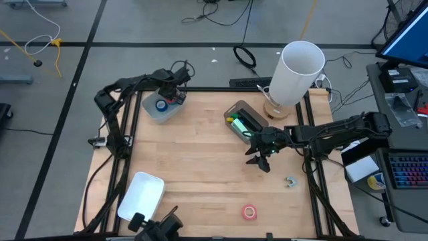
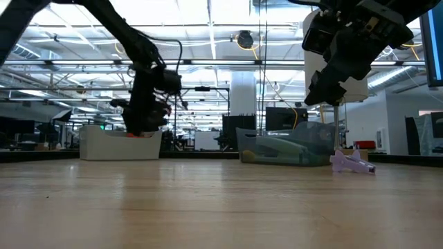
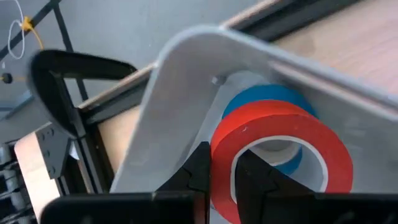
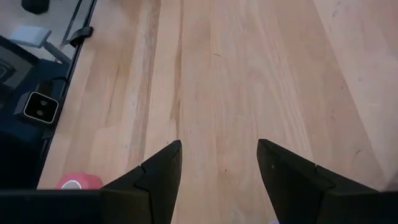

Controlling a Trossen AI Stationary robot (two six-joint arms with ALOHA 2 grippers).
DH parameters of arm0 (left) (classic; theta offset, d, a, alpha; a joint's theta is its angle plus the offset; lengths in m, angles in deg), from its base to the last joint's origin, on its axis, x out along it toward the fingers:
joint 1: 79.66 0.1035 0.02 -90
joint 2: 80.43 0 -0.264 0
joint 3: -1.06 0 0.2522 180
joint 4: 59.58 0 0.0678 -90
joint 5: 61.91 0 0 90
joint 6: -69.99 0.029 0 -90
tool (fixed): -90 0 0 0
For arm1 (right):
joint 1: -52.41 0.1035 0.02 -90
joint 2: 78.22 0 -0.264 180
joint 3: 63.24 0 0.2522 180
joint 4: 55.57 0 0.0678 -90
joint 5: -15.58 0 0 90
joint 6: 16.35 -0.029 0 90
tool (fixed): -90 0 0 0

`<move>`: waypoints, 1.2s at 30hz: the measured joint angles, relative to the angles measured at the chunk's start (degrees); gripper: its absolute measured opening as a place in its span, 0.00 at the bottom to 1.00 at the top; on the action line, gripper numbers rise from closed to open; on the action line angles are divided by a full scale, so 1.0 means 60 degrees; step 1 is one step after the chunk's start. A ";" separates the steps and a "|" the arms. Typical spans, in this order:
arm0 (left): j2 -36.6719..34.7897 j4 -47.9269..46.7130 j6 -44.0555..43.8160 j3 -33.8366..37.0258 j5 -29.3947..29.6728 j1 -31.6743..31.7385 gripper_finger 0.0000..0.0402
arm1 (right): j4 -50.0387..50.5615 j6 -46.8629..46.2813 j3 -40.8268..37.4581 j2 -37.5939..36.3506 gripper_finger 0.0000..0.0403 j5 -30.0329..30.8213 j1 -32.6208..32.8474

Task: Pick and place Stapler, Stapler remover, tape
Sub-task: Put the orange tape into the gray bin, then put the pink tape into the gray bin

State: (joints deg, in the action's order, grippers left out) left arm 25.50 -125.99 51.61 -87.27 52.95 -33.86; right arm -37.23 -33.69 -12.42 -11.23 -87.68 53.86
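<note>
Red tape roll (image 3: 280, 149) pinched by its wall in the closed left gripper (image 3: 221, 177), hole facing up and sideways, over a blue roll (image 1: 161, 104) in the clear tray (image 1: 152, 114), pink roll (image 1: 249, 212) flat on table (image 1: 200, 161), right gripper (image 4: 217, 165) open, empty, hovering mid-table.

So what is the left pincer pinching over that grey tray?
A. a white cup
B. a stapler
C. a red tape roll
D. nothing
C: in the left wrist view the left pincer is closed on the wall of a red tape roll, above a blue roll in the grey tray.
</note>
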 joint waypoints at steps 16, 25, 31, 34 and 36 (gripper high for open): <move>0.0521 0.0405 0.0302 -0.0015 -0.0396 -0.0422 0.22 | 0.0000 -0.0011 0.0000 0.0000 0.50 0.1009 -0.0022; -0.0193 -0.0122 0.0444 0.0000 -0.0706 -0.0456 0.46 | 0.0000 -0.0062 0.0000 0.0000 0.50 0.1000 -0.0022; -0.1542 -0.0348 -0.0032 0.0000 -0.0724 -0.0410 0.50 | 0.0000 -0.0066 0.0000 0.0000 0.50 0.0977 -0.0022; -0.2480 -0.0352 -0.0459 0.0000 -0.1413 -0.0648 0.50 | 0.0000 -0.0070 0.0000 0.0000 0.50 0.0952 -0.0020; -0.3137 -0.0329 -0.0633 0.0000 -0.2196 -0.0980 0.49 | 0.0000 -0.0101 0.0000 0.0000 0.50 0.0875 -0.0018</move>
State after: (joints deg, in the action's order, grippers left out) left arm 6.68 -127.96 47.82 -87.27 39.78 -39.74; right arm -37.23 -34.29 -12.42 -11.23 -82.43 53.75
